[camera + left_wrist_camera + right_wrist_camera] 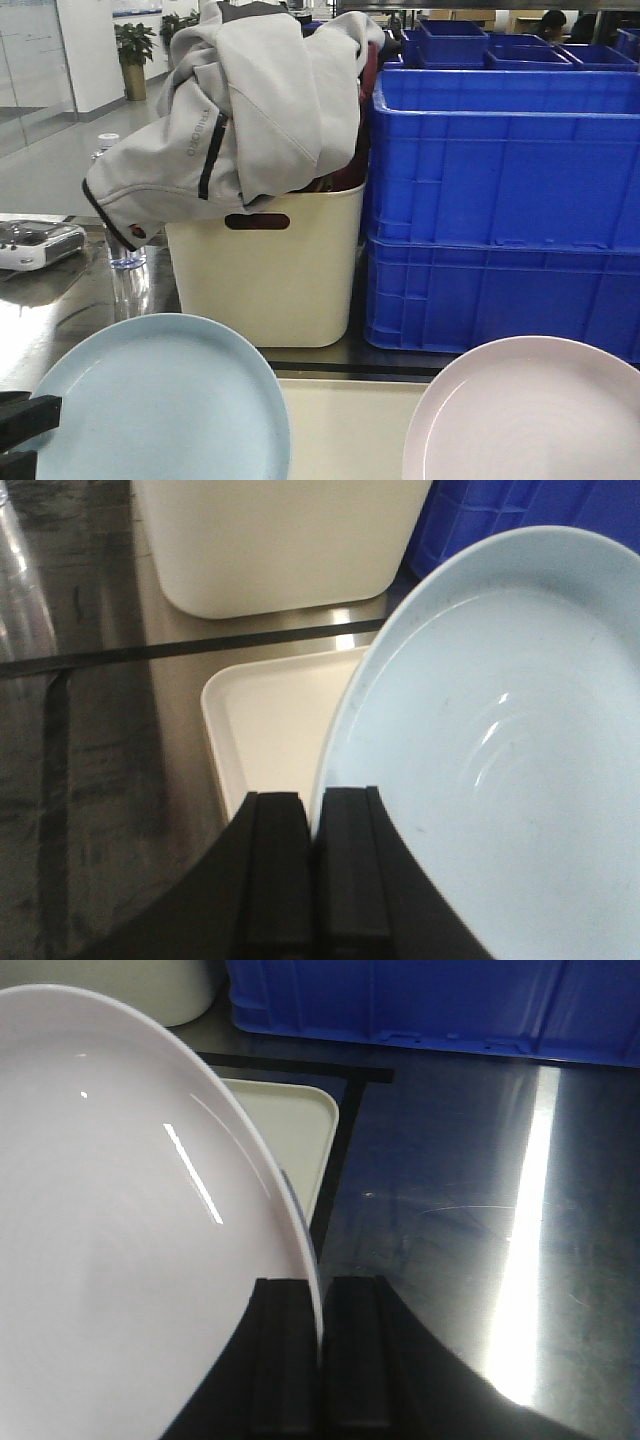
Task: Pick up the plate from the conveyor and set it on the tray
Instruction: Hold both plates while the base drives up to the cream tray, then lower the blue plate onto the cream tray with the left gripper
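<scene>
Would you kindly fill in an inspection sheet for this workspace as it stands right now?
Surface: steel table, reflective, marked with black tape lines.
Job's things: pale blue plate held at the tray's left side; pink plate held at the right side of the tray, which lies flat on the table; conveyor not in view.
Clutter: cream bin with a grey jacket draped over it; stacked blue crates; clear bottle.
Grippers: left gripper shut on the pale blue plate's rim; right gripper shut on the pink plate's rim.
Cables: nothing seen.
Surroundings: potted plant and a person far behind.
</scene>
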